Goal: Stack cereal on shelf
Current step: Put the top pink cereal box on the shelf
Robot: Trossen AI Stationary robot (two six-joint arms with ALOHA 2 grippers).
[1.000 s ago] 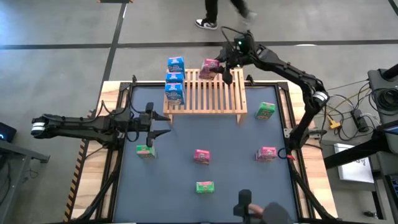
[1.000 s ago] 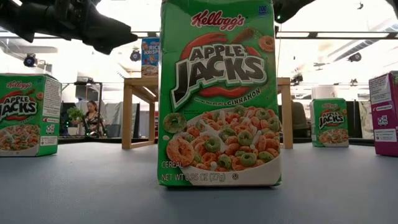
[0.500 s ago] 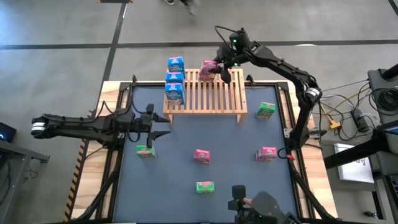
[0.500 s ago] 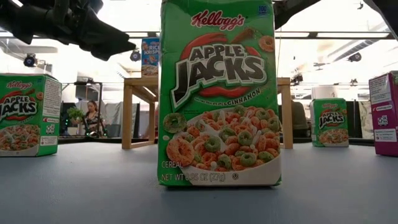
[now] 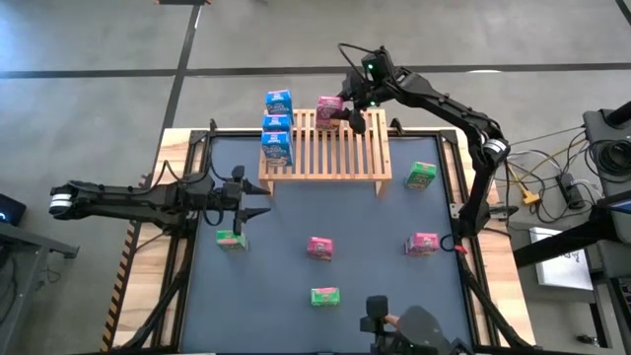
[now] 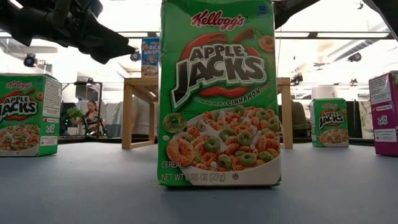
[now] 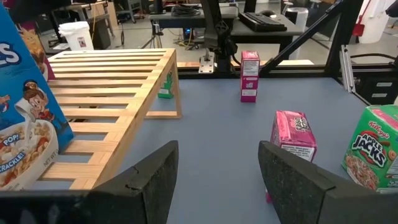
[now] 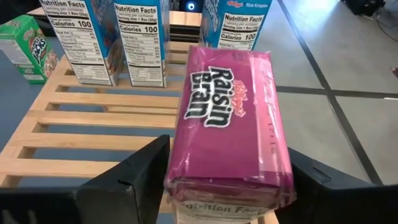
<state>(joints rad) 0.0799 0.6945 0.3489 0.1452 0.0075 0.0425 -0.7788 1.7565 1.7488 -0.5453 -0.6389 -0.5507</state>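
Note:
The light-wood shelf stands at the table's far side. Three blue cereal boxes stand upright in a row on its left end. My right gripper is part open around a pink Raisin Bran box over the shelf's far edge. My left gripper hovers open and empty above the table's left, near a green box. Two more green boxes and two pink boxes stand on the table. My right gripper has the pink box between its two parted fingers, on two opposite sides near the box's closer end. The fingers slant down from the table's far right. The box is upright above the slats; whether it touches them I cannot tell.
In the low view a green Apple Jacks box stands close in front and hides much of the shelf. The shelf's slats to the right of the blue boxes have only the pink box over them. Cables and stands lie beyond the table's right edge.
My right gripper has sunk a little at the shelf's far edge and opened around the pink box. A person has walked past beyond the table's far edge.

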